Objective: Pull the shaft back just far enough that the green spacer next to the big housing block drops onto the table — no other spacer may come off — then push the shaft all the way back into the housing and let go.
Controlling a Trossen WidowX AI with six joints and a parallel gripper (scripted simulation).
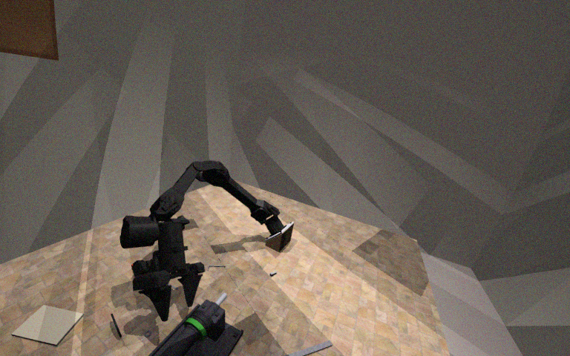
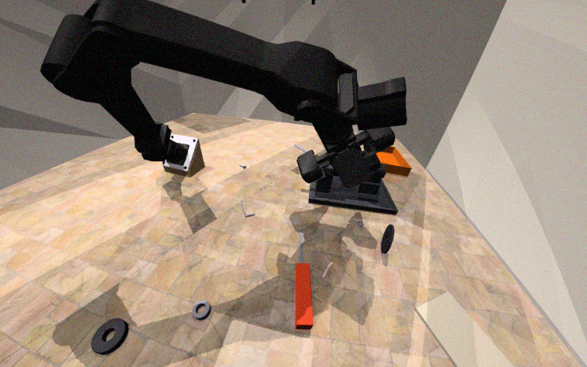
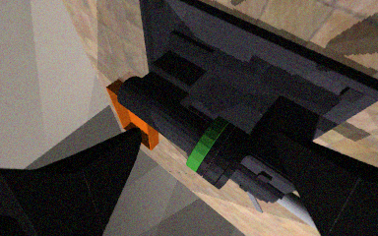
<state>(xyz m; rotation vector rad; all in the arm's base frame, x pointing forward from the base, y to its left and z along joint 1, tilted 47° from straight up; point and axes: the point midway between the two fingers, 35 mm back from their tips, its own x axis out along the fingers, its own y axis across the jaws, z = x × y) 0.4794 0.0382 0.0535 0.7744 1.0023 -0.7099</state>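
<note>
The green spacer (image 1: 196, 327) (image 3: 208, 144) sits around the dark shaft assembly beside the big housing block (image 1: 217, 317). A silver shaft end (image 1: 221, 299) (image 3: 296, 207) sticks out of the block's far side. The thick dark cylinder (image 1: 175, 341) (image 3: 161, 109) runs from the spacer over the base plate (image 1: 231, 343) (image 2: 348, 204) (image 3: 304, 74). My gripper (image 1: 177, 311) (image 3: 207, 135) is open and empty, its fingers either side of the cylinder and spacer in the wrist view. Whether they are level with it is unclear. In the exterior view the gripper body hides the spacer and block.
An orange tray (image 2: 394, 157) (image 3: 152, 135) lies beyond the base plate. A black disc (image 1: 116, 325) (image 2: 387, 238) stands on edge nearby. A red-handled screwdriver (image 2: 303, 290), a black ring (image 2: 109, 335), a grey ring (image 2: 206, 310) and a pale slab (image 1: 47, 324) are on the table.
</note>
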